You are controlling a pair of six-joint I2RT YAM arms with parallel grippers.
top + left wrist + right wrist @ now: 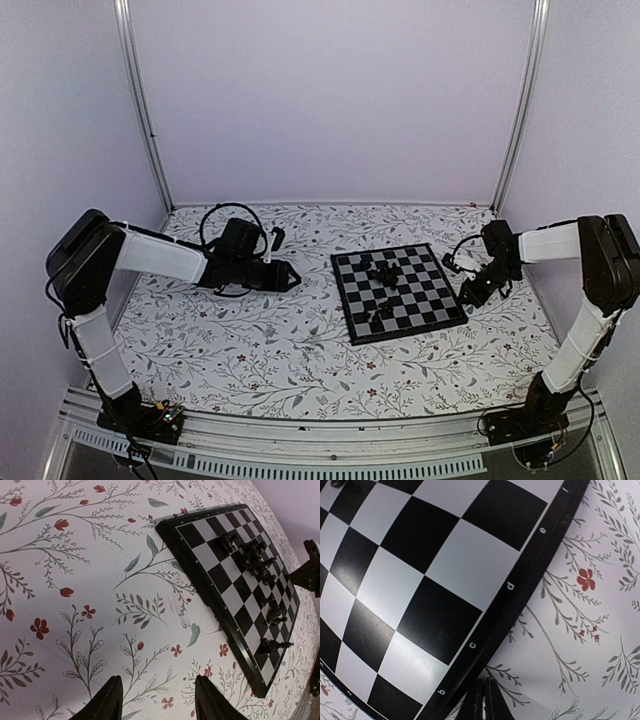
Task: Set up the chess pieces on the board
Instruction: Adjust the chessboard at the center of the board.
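The board (425,312) lies right of centre on the floral cloth. Several black chess pieces (384,272) lie in a heap on its middle, and a couple (378,318) lie near its front left. The left wrist view shows the board (210,562) and pieces (255,555) too. My left gripper (292,279) is open and empty, low over the cloth left of the board; its fingertips (111,695) frame bare cloth. My right gripper (467,297) is shut and empty at the board's right edge (520,587), its fingers (485,700) pressed together beside the border.
The floral cloth (260,350) covers the table. White walls and metal posts (140,100) enclose the back and sides. Black cables (225,215) loop behind the left arm.
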